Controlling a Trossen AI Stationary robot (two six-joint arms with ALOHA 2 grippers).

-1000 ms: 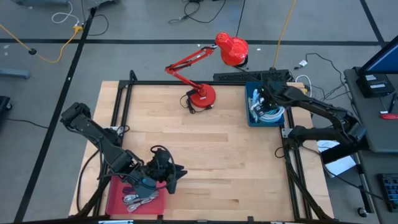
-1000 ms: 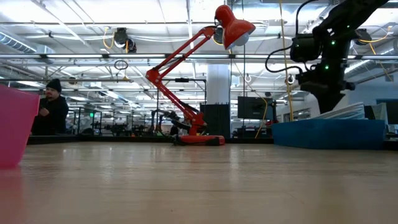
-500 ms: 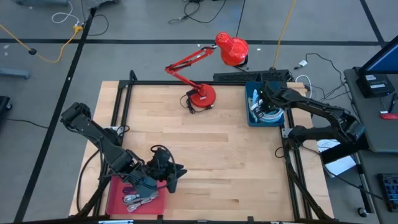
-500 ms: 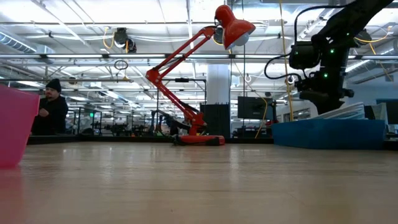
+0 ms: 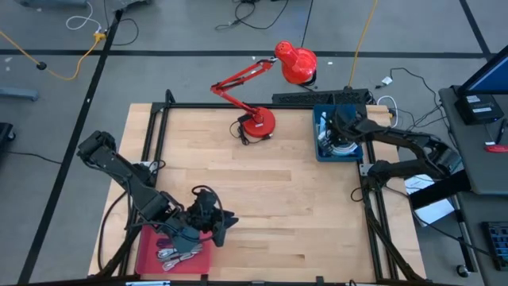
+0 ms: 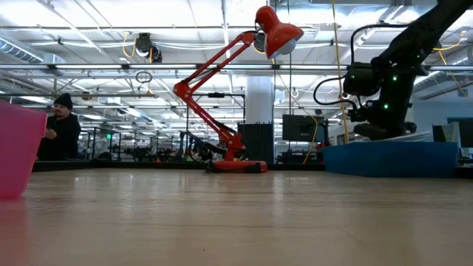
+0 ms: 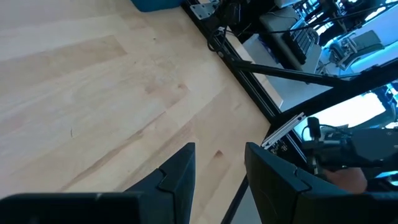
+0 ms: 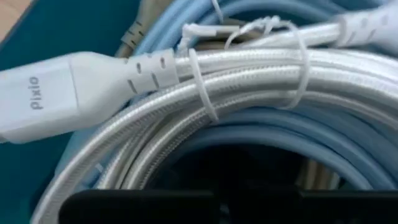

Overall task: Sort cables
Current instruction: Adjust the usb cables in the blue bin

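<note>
Inside blue bin (image 5: 321, 135), white cable (image 8: 236, 68) directly under right end effector (image 5: 343, 137)

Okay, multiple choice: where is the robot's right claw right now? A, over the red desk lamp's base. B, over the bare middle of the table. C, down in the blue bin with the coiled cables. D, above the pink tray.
C: the high view shows the right claw reaching into the blue bin, and its wrist view sits right on the coiled cables.

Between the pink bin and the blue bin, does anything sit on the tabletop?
No: in the high view, bare wood runs from the pink bin to the blue bin.
</note>
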